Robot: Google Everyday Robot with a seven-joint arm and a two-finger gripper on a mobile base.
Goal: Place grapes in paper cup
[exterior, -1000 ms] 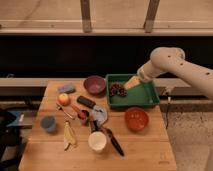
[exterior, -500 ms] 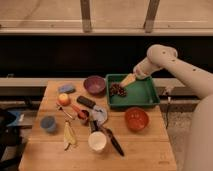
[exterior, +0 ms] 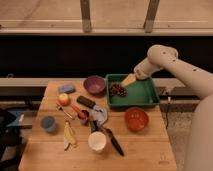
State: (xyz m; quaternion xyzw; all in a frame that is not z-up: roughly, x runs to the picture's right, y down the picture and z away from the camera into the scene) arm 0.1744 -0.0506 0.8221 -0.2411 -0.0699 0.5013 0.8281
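Observation:
The grapes [exterior: 118,90], a small dark red-purple bunch, lie in the left part of the green tray [exterior: 142,95] at the back of the wooden table [exterior: 145,145]. The gripper [exterior: 128,80], with tan fingers, hangs from the white arm that reaches in from the right. It is just above and to the right of the grapes, pointing down-left at them. The white paper cup [exterior: 97,141] stands upright near the table's front middle, well apart from the gripper.
A purple bowl [exterior: 94,84] stands left of the tray and an orange bowl [exterior: 136,119] in front of it. An apple [exterior: 63,99], a blue sponge [exterior: 66,88], a small blue cup [exterior: 48,123], a banana peel [exterior: 69,136], a cloth [exterior: 98,115] and utensils lie on the left half.
The arm has swung left and lowered, bringing the gripper closer to the grapes over the tray's back left. Nothing on the table has moved.

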